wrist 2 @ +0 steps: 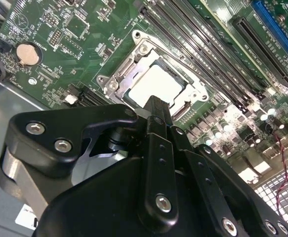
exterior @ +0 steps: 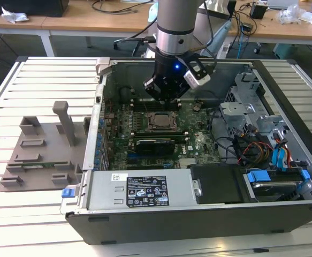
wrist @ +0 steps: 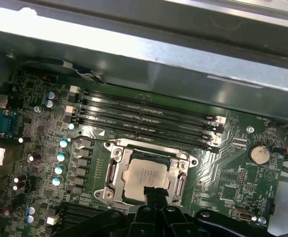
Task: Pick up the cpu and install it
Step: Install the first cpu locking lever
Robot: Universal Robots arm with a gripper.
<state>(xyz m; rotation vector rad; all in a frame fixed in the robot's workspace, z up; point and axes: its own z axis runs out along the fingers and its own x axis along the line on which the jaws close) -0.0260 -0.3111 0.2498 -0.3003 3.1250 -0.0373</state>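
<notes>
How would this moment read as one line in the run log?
gripper: above socket | silvery square cpu: lying in socket frame | green motherboard: inside open case

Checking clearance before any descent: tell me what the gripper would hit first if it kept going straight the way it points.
Probably the cpu lying in the socket frame on the motherboard. The gripper points down at its near edge in both wrist views; the remaining gap is hard to judge.
</notes>
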